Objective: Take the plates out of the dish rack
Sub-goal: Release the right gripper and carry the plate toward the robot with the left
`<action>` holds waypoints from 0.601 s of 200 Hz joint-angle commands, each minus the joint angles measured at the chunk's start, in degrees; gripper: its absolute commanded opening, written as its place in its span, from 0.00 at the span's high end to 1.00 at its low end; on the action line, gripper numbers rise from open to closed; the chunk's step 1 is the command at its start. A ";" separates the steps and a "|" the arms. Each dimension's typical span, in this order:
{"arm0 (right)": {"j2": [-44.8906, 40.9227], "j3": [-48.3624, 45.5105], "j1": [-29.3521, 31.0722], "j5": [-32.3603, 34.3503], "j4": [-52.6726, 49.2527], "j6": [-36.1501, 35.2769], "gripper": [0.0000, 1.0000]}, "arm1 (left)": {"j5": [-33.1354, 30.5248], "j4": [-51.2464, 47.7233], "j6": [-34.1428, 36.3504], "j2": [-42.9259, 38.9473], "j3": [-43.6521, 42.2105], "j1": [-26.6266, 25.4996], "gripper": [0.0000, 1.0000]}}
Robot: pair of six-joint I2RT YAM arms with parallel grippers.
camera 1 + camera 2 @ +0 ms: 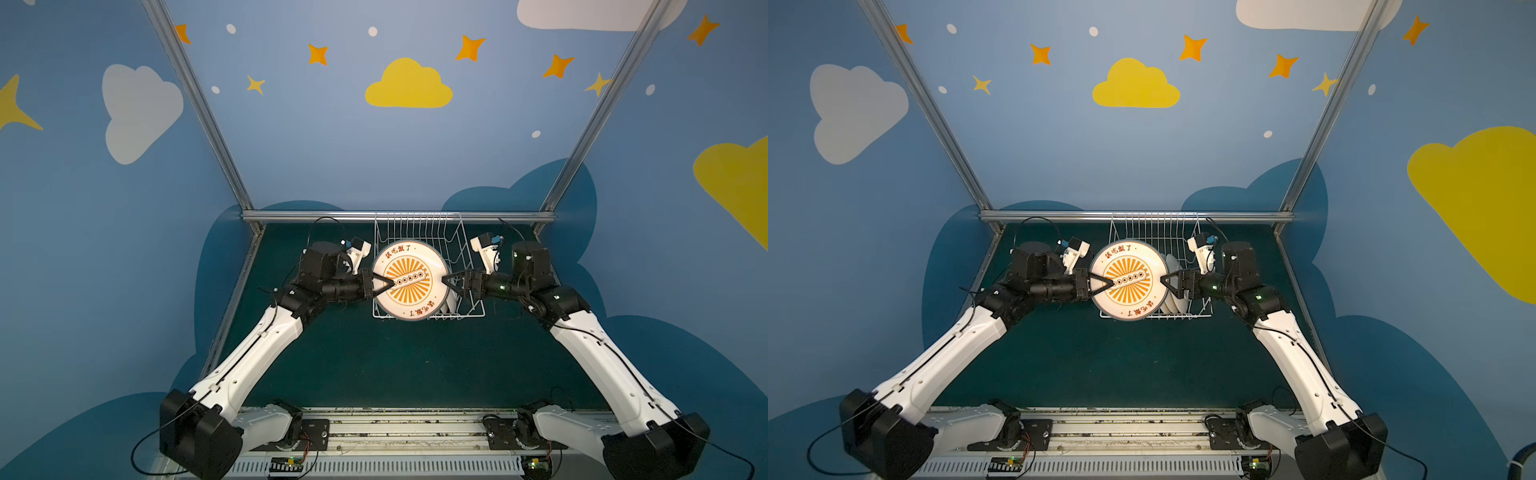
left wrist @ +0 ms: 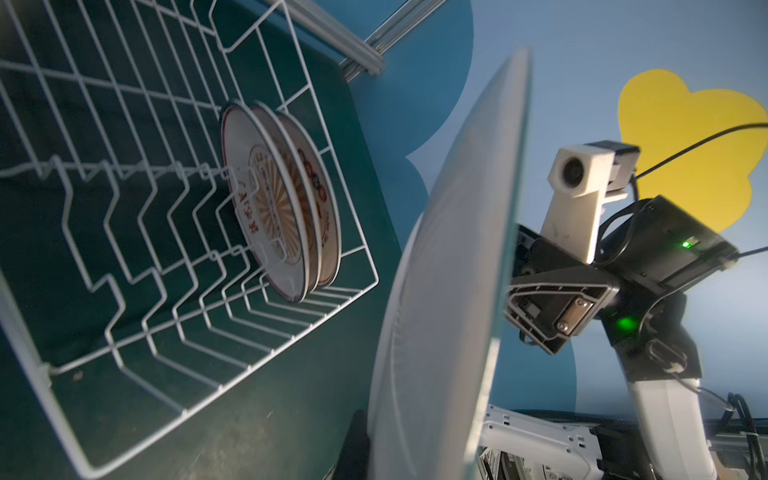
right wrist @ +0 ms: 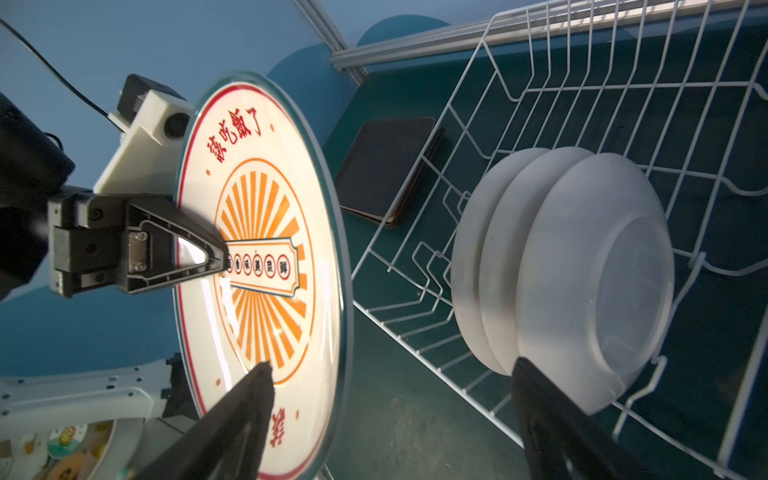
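Above rack (image 1: 419, 228), plate (image 1: 409, 280) gripped by left pincer (image 1: 391, 284)

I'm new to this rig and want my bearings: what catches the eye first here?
A round sunburst plate hangs tilted over the dish rack, gripped from one side by the left gripper, while the open right gripper straddles the opposite edge. Three more plates stand upright in the rack.

— A home kitchen?
— No, a robot test booth. Blue walls (image 1: 316, 166) painted with clouds (image 1: 409, 85) and stars (image 1: 318, 54), an aluminium frame (image 1: 399, 216), and two arms (image 1: 257, 345) on a rail (image 1: 407, 428) at a green bench (image 1: 407, 365).
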 commanded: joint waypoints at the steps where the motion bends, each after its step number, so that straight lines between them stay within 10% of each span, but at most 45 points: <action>1: -1.62 2.04 0.86 2.81 -5.85 -6.18 0.11 | -0.88 -5.76 -1.46 -6.31 -4.34 0.10 0.97; 120: -5.64 -0.68 3.96 7.15 -5.63 -5.30 0.11 | -15.66 -13.39 -18.19 -33.25 -29.53 -5.70 0.97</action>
